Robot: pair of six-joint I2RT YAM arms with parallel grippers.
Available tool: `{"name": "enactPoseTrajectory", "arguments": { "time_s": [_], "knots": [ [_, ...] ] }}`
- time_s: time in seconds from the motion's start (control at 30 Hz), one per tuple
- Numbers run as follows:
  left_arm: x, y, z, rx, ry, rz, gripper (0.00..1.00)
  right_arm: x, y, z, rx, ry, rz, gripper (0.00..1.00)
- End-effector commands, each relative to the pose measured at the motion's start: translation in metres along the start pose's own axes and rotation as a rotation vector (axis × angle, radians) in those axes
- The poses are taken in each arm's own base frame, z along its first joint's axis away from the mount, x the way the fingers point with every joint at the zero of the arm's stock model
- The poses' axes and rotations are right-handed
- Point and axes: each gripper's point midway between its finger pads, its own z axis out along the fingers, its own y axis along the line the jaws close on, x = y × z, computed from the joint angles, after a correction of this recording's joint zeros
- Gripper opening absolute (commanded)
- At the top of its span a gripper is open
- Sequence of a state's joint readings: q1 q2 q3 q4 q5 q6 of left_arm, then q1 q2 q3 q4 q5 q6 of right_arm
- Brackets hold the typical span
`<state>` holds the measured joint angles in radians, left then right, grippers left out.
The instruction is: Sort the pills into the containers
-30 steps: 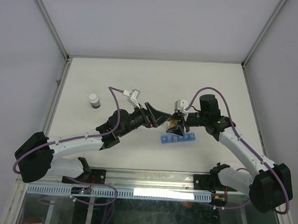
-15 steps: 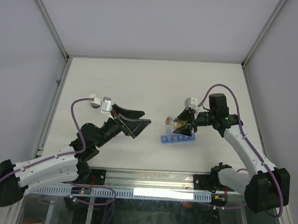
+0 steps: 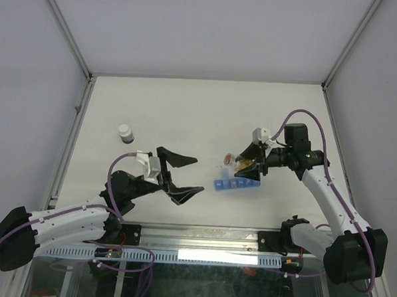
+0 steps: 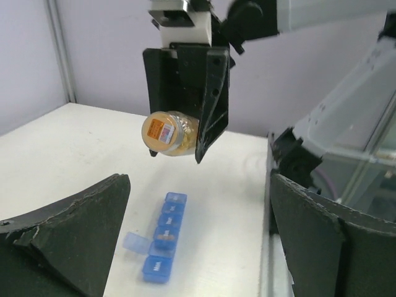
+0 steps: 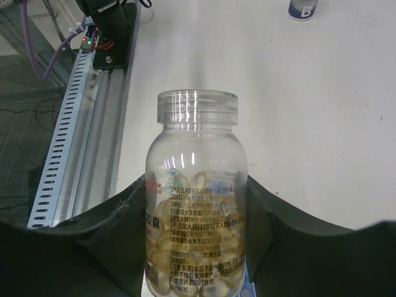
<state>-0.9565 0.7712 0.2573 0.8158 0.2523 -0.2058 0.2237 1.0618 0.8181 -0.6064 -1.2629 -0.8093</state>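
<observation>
The blue pill-organiser strip (image 3: 236, 185) lies flat on the table; in the left wrist view (image 4: 162, 238) one lid near its near end stands open and a compartment beside it holds something orange. My right gripper (image 3: 245, 167) is shut on a clear, capped bottle (image 3: 234, 162) of yellow capsules. It holds the bottle on its side above the strip's left end, mouth to the left. The bottle also shows in the left wrist view (image 4: 170, 133) and the right wrist view (image 5: 195, 210). My left gripper (image 3: 189, 176) is open and empty, left of the strip.
A small white bottle with a dark blue label stands at the table's left; it also shows in the right wrist view (image 5: 303, 7). A metal rail (image 3: 200, 236) runs along the near edge. Side frame posts (image 3: 76, 125) border the table.
My left gripper has drawn back from the bottle toward the near left and stays open. My right gripper has shifted slightly right, still holding the bottle.
</observation>
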Motion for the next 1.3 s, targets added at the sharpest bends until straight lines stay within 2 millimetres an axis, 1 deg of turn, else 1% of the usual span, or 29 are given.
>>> {"name": "enactPoseTrajectory", "arguments": {
  "time_s": [0.0, 0.07, 0.17, 0.33, 0.53, 0.67, 0.73, 0.87, 1.03, 1.27],
  "knots": [
    [-0.005, -0.014, 0.012, 0.170, -0.018, 0.366, 0.99, -0.022, 0.005, -0.003, -0.030, -0.042, -0.084, 0.00],
    [0.007, -0.008, 0.019, 0.183, 0.032, 0.430, 0.99, -0.019, 0.005, -0.002, -0.035, -0.034, -0.096, 0.00],
    [0.022, -0.004, 0.032, 0.221, 0.094, 0.471, 0.99, -0.016, 0.008, 0.001, -0.050, -0.020, -0.115, 0.00],
    [0.031, -0.001, 0.051, 0.267, 0.108, 0.500, 0.98, -0.008, 0.010, 0.006, -0.073, 0.009, -0.128, 0.00],
    [0.046, 0.008, 0.070, 0.282, 0.167, 0.469, 0.88, -0.005, 0.013, 0.009, -0.085, 0.022, -0.144, 0.00],
    [0.051, 0.009, 0.076, 0.295, 0.180, 0.454, 0.77, -0.004, 0.014, 0.010, -0.090, 0.025, -0.148, 0.00],
    [0.052, 0.010, 0.078, 0.298, 0.189, 0.445, 0.74, -0.004, 0.015, 0.010, -0.093, 0.025, -0.151, 0.00],
    [0.051, 0.011, 0.081, 0.294, 0.189, 0.441, 0.65, -0.004, 0.015, 0.010, -0.093, 0.026, -0.150, 0.00],
    [0.052, 0.013, 0.085, 0.287, 0.184, 0.429, 0.62, -0.003, 0.015, 0.011, -0.094, 0.028, -0.150, 0.00],
    [0.057, 0.012, 0.088, 0.301, 0.196, 0.396, 0.56, -0.001, 0.016, 0.011, -0.096, 0.034, -0.150, 0.00]
  ]
}}
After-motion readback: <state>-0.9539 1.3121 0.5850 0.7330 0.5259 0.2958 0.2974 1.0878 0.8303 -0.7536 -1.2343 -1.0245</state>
